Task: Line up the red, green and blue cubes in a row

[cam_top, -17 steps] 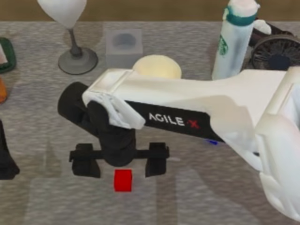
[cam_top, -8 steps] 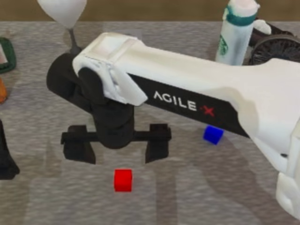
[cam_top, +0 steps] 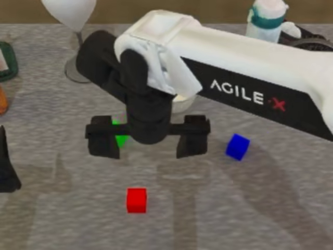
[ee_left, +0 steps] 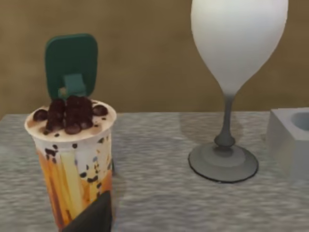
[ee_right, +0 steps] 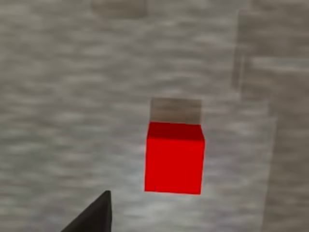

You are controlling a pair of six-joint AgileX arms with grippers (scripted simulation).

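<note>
The red cube (cam_top: 136, 200) lies alone near the table's front, and in the right wrist view the red cube (ee_right: 174, 157) sits just beyond one dark fingertip (ee_right: 96, 215). My right gripper (cam_top: 148, 150) hovers open behind it with nothing between its fingers. The green cube (cam_top: 120, 138) peeks out beside the gripper's left finger (cam_top: 103, 144), partly hidden by it. Right of the gripper, the blue cube (cam_top: 237, 147) stands free. My left gripper (cam_top: 5, 174) is parked at the table's left edge, open.
A white wine glass (cam_top: 73, 15) (ee_left: 231, 87), a topped drink cup (ee_left: 72, 154) and a grey block (ee_left: 289, 140) stand at the back left. A bottle (cam_top: 265, 18) and a dark wheel (cam_top: 312, 36) stand at the back right. The right arm hides most of the cream bowl (cam_top: 183, 100).
My right gripper has moved back and to the right, away from the red cube, which stays put. The blue cube and part of the green cube have come into sight.
</note>
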